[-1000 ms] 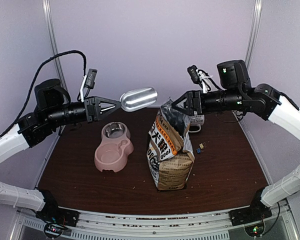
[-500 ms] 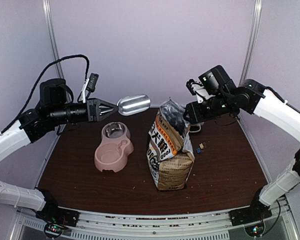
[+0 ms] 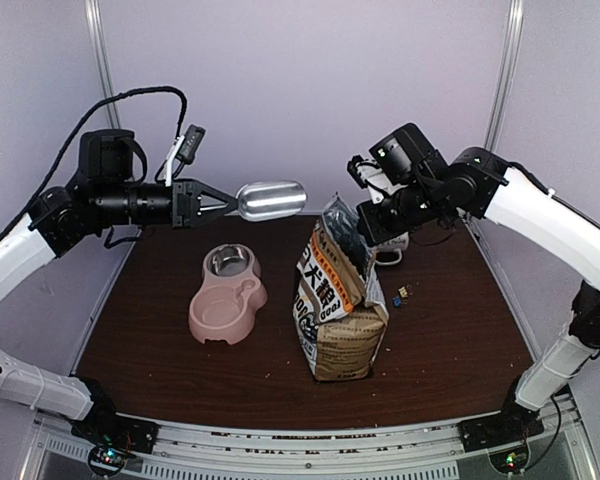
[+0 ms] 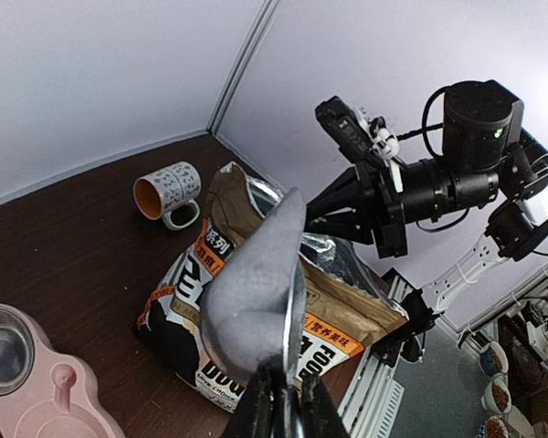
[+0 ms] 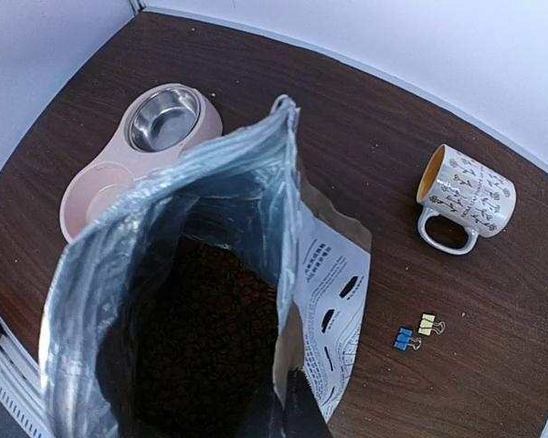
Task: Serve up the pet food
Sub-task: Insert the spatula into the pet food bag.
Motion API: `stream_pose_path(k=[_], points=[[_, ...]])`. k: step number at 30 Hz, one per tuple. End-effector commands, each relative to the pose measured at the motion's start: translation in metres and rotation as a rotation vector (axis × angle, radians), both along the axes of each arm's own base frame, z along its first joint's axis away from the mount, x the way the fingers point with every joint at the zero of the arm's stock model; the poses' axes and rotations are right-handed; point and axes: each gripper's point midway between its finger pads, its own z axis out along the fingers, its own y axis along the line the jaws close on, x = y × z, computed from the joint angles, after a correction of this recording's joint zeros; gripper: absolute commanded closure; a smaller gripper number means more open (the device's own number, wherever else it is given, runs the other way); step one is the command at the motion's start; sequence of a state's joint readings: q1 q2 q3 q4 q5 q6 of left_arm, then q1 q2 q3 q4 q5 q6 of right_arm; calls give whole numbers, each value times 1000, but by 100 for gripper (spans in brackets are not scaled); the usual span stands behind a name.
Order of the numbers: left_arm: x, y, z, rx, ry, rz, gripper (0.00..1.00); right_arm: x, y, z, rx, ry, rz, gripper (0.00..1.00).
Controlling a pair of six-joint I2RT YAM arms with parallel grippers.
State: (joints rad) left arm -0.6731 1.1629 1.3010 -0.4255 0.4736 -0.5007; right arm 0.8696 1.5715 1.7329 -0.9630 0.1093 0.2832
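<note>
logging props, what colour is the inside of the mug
Orange inside the mug; outside white with small dark markings. Clearest in the right wrist view.

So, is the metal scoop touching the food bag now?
Apart. The top view shows the scoop held in the air by the left hand, with bare wall visible between its tip and the rim of the bag.

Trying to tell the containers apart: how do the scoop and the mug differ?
The scoop is bare silver metal; the mug is white, patterned, orange inside. The left tool holds the scoop in the air; the mug lies on its side on the table, untouched. Both are small open vessels.
</note>
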Motion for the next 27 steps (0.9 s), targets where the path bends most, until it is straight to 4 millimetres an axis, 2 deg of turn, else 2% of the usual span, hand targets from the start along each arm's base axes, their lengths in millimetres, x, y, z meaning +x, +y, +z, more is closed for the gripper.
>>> stream_pose_path(k=[1,7,11,15,18,23,27], points=[[-10,4,17,30,-73,-49,100,-16,42,31,100,-38,131,100],[-25,13,15,76,-71,-75,100,-47,103,40,225,-8,290,100],[-37,24,9,120,-64,-79,100,-57,124,43,255,-8,334,100],[-42,30,8,139,-65,-77,100,-60,127,50,286,-16,347,100],[-42,28,15,132,-79,-89,100,-62,124,56,300,-31,345,100],[-32,19,23,153,-84,-94,100,-57,109,59,271,-74,301,100],[-25,1,23,208,-99,-115,100,-49,92,60,235,-115,235,100]])
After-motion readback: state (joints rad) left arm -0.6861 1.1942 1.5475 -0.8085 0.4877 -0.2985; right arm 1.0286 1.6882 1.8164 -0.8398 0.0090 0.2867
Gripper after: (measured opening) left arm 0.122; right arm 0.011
